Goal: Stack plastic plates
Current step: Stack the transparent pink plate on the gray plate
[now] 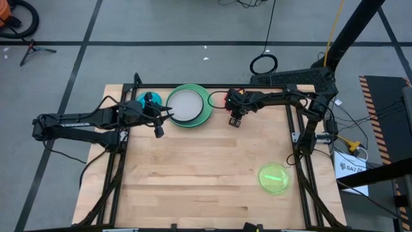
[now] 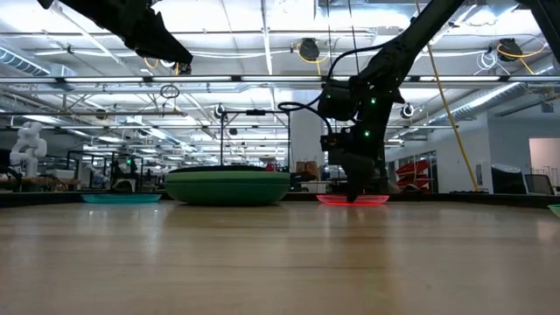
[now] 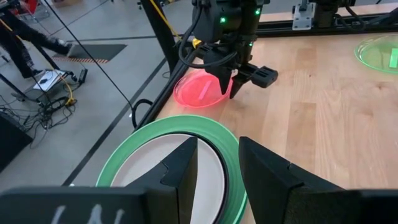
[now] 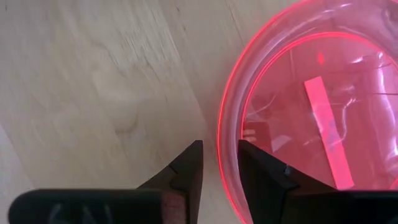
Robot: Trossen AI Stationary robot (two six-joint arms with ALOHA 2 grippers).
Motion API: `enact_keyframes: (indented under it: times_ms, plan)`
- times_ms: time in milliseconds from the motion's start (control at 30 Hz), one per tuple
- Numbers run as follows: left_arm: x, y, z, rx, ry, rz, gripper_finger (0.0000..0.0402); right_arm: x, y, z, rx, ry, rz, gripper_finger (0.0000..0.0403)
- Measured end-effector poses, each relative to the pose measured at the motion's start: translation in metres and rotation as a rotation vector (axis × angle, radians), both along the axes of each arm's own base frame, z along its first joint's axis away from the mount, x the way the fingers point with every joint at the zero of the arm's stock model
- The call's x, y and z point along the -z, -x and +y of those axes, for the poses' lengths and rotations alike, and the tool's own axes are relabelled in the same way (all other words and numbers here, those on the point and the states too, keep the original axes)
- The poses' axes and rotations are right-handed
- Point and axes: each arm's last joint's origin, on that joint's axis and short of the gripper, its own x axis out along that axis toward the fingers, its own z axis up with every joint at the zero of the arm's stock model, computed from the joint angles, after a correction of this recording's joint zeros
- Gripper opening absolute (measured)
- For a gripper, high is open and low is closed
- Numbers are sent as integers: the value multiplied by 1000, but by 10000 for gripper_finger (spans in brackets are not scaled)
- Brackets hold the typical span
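While the right gripper (image 4: 217, 163) sits low over the rim of the pink plate (image 4: 311, 118), the step in hand looks like a rim grasp for stacking. Fingers are parted by a narrow gap and straddle the rim, one outside on the wood, one inside; not clenched yet, nothing held. To do it well: go down until both tips bracket the rim, close firmly since thin translucent plastic likely slips, lift straight up before swinging over, keep the plate level.

Pink plate lies flat at the far edge of the counter (image 1: 193, 174), near the stack (image 1: 188, 106): a mint green plate with a pale grey one nested inside. Likely target is that stack, centre over it, release low. A blue plate (image 1: 141, 99) sits just beside the stack on its left, partly hidden by the left arm. A yellow-green plate (image 1: 275, 177) is well apart, near the right front corner.

Right arm reaches in from the right side, forearm stretched along the far edge, wrist bent down. Left gripper (image 3: 217, 165) hovers above the stack's near-left rim, fingers released, holding nothing, raised clear of the counter in the low view.
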Motion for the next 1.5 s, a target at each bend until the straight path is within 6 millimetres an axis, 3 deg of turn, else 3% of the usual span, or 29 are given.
enact_keyframes:
  times_ms: [133,433,900,1500]
  plan:
    - [0,0,0,0,0,0,124,0,0,0,6,3,-6,79]
    - [0,0,0,0,1,0,124,6,-4,-2,2,10,-10,8]
    - [2,1,0,-4,11,21,124,3,-4,0,2,26,-3,1]
    - [2,1,0,-4,13,19,124,-55,-5,33,-61,190,-120,0]
